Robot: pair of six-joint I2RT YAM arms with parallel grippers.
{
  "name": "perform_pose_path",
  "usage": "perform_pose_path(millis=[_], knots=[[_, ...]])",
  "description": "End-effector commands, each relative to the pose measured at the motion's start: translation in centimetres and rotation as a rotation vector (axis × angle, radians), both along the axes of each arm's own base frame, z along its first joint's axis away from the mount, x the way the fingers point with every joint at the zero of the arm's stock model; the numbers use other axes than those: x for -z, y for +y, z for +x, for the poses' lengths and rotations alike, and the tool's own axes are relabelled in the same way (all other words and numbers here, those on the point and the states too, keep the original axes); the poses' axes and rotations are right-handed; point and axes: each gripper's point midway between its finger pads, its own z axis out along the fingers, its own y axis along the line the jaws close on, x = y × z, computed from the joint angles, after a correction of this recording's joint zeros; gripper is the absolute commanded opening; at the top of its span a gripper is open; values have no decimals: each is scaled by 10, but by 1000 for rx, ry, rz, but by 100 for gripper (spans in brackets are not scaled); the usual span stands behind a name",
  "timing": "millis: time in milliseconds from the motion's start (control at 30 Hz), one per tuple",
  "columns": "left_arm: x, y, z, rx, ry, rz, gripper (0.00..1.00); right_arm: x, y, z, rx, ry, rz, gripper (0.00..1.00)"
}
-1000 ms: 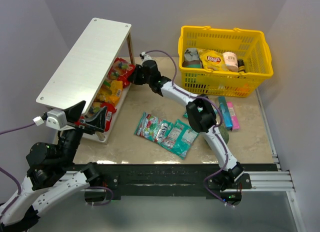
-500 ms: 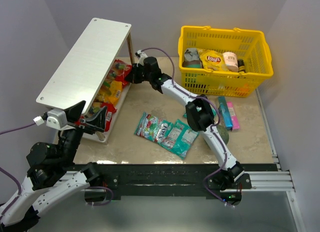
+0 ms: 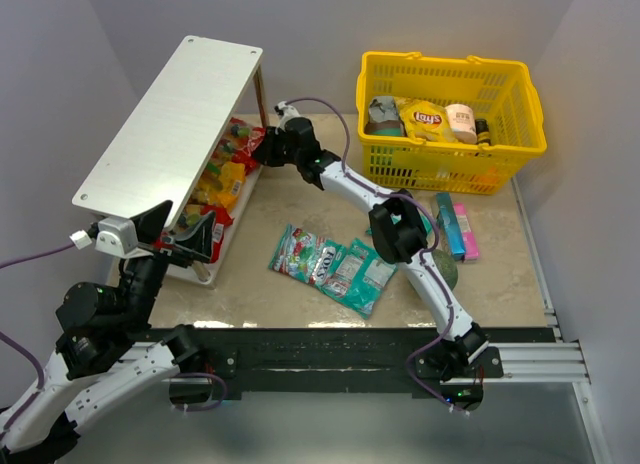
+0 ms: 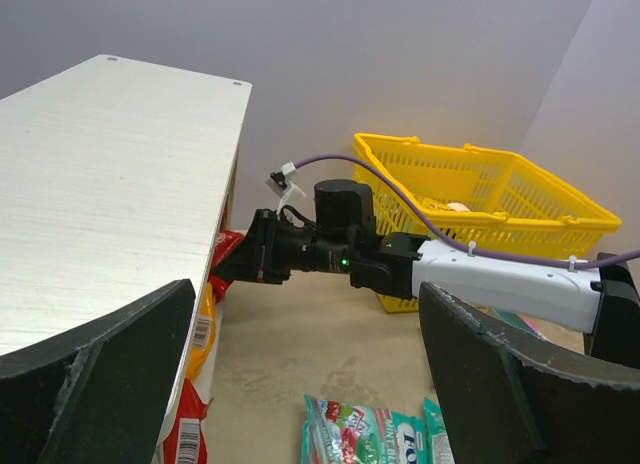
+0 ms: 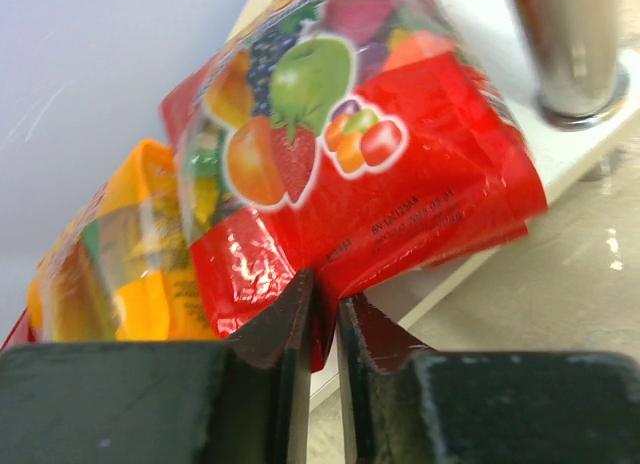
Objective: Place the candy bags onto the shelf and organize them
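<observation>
The glossy red fruit-print plastic candy bag [image 5: 360,184] is gripped by the clenched right tool [image 5: 322,292], overhanging the lower tier of the long white two-tier shelf [image 3: 170,114] at ten o'clock. It should be pushed fully inward before release. The left tool [image 3: 190,236] is held spread, empty.

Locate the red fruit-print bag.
Top view, upper left: the red bag is on the shelf's lower tier, in the right pincer, beside a yellow-orange bag.

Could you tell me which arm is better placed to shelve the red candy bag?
Right: right end effector pinches the red candy bag at the shelf; left end effector hangs open.
</observation>
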Motion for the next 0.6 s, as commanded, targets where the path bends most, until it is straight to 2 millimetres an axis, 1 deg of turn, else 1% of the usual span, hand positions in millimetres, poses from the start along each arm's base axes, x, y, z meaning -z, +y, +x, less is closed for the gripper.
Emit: perform_pose_path(millis=[0,133,167,200,233,267,300,333,367,433,467,500,533,567], knots=[[-5,0,3,-16,-17,-6,100,-58,-14,18,135,-96,44,19],[-5,1,2,-14,-17,-10,100,-65,-16,26,180,-120,79,15],[-5,0,2,-13,-17,-10,100,-65,-16,27,183,-125,84,11],[-5,0,2,-12,-17,-11,100,-67,-15,29,184,-136,99,10],[-5,0,3,-14,-17,-11,100,-66,-14,30,186,-138,102,10],[-5,0,3,-14,-17,-11,99,-69,-12,30,177,-145,112,9],[-5,1,3,-15,-17,-11,100,-66,-10,31,173,-144,112,9],[-5,0,3,-16,-16,-9,100,-69,-9,30,169,-144,122,9],[-5,0,3,-16,-16,-9,100,-65,-7,29,161,-138,122,9],[-4,0,3,-17,-14,-5,99,-69,-6,26,146,-138,139,9],[-4,0,4,-17,-14,-5,99,-61,-6,24,142,-125,130,11],[-4,0,3,-19,-15,-7,100,-60,-6,23,140,-123,130,13],[-4,0,4,-19,-14,-5,99,-68,-8,21,149,-132,132,21],[-4,0,4,-18,-14,-4,100,-60,-11,20,164,-121,111,29]])
